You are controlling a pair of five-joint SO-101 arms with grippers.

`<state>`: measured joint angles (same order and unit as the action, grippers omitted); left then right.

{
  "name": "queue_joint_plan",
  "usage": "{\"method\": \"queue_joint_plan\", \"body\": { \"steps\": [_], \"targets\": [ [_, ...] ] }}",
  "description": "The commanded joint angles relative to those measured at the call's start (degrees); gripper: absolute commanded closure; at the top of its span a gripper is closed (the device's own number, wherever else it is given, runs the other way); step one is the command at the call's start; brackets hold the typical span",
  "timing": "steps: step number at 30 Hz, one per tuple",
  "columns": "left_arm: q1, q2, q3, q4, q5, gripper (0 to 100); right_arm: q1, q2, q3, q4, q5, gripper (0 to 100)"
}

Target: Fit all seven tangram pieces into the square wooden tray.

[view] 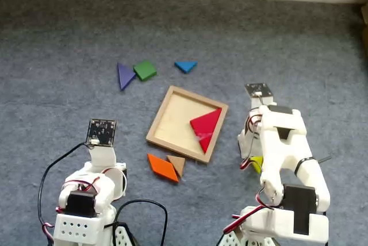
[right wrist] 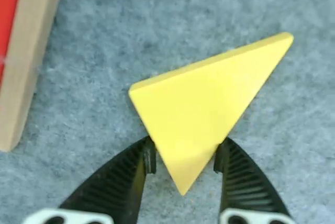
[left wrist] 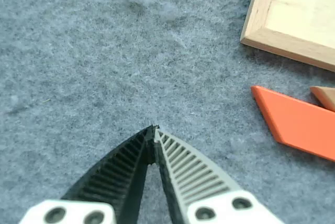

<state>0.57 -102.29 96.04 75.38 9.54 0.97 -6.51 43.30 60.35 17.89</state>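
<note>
The square wooden tray [view: 175,117] lies mid-table with a red triangle [view: 207,126] in its right corner. My right gripper [right wrist: 184,158] is part open around a corner of the yellow triangle [right wrist: 209,96], just right of the tray's edge [right wrist: 26,62]; the yellow triangle [view: 256,164] peeks out under that arm. My left gripper [left wrist: 153,131] is shut with nothing in it, over carpet left of the orange parallelogram [left wrist: 298,122] and tan triangle [left wrist: 325,96]. Beyond the tray lie a purple triangle [view: 124,75], a green square [view: 145,70] and a blue triangle [view: 186,66].
Grey carpet covers the table. The orange parallelogram [view: 163,167] and tan triangle [view: 177,164] touch each other just in front of the tray's near corner. The left arm's base and cables [view: 86,206] sit at the lower left.
</note>
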Motion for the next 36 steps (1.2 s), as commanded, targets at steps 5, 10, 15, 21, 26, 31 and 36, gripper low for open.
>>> {"method": "queue_joint_plan", "body": {
  "steps": [5, 10, 15, 21, 26, 31, 36],
  "targets": [
    [-0.7, -1.5, 1.1, 0.4, -0.2, 99, 0.2, -1.1, -1.3, 2.3, -1.1, 78.1],
    [-0.7, -1.5, 1.1, 0.4, -0.2, 99, -1.5, -0.6, -7.7, 8.6, -10.5, 55.9],
    [-0.7, -1.5, 1.1, 0.4, -0.2, 99, -5.4, -0.5, -10.2, 9.5, -16.4, 52.4],
    [-0.7, -1.5, 1.1, 0.4, -0.2, 99, -7.4, -0.5, -9.9, 3.9, -21.7, 52.4],
    [-0.7, -1.5, 1.1, 0.4, -0.2, 99, -7.4, -0.4, -9.9, 2.3, -22.2, 52.9],
    [-0.7, -1.5, 1.1, 0.4, -0.2, 99, -7.3, -0.3, -9.7, -1.3, -22.2, 59.5],
    [-0.7, -1.5, 1.1, 0.4, -0.2, 99, -7.3, 4.8, -10.2, -1.4, -22.2, 60.4]
  ]
}}
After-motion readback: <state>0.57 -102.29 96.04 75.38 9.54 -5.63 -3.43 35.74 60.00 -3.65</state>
